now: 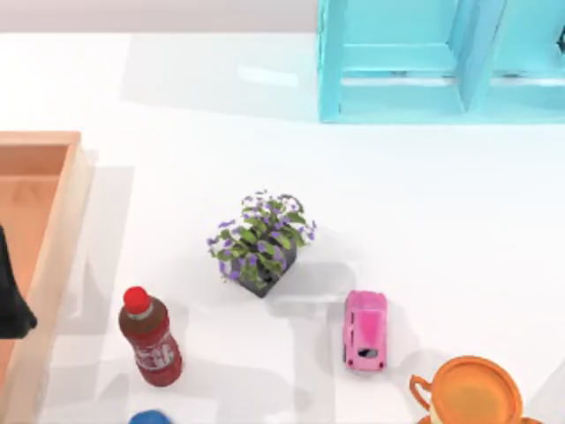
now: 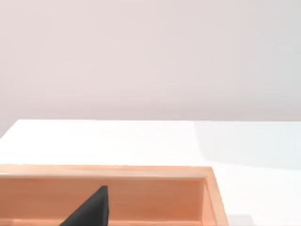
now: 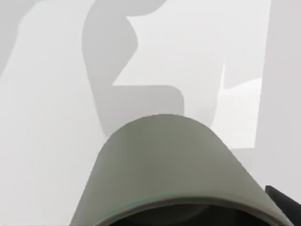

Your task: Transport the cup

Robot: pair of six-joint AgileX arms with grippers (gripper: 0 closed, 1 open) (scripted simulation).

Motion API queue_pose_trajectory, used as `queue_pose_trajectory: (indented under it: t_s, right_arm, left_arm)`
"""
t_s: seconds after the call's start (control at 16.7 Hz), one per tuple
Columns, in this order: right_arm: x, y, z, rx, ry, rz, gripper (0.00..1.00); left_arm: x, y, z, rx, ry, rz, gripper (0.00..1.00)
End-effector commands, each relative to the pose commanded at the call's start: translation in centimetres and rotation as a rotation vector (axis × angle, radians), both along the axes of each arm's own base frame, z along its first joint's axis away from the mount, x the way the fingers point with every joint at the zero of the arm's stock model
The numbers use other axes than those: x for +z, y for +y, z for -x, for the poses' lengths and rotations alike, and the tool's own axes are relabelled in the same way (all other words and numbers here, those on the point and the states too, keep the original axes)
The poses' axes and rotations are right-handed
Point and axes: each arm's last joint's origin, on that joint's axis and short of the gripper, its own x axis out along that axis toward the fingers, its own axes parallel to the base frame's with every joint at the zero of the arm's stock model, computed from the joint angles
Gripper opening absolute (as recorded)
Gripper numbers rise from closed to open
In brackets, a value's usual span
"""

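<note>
Low at the table's right — round glossy orange cup, loop handle leftward — pincer grip: cannot tell.

Glossy orange cup; pale wooden tray; smooth white table.

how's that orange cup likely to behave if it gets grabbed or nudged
The orange cup looks rigid, so it should keep its shape in a grip. Its glossy surface suggests it may be slippery between the fingers. It is wide and round, so a push would probably slide it rather than tip it; the small loop handle could catch and turn it.
</note>
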Motion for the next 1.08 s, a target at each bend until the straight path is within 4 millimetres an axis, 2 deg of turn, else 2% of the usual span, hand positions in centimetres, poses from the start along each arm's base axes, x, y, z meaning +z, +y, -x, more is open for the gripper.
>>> queue_pose_trajectory:
  t_s: [0.12,0.36,1.08]
  right_arm:
    - [-1.40,0.15,0.08,0.000,0.008,-0.006,0.00]
    - [-1.58,0.15,0.09,-0.001,0.010,-0.008,0.00]
    - [-1.58,0.15,0.09,-0.001,0.010,-0.008,0.90]
  left_arm:
    - [0.00,0.00,0.00,0.000,0.000,0.000,1.00]
    - [0.00,0.00,0.00,0.000,0.000,0.000,1.00]
    - [0.00,0.00,0.00,0.000,0.000,0.000,1.00]
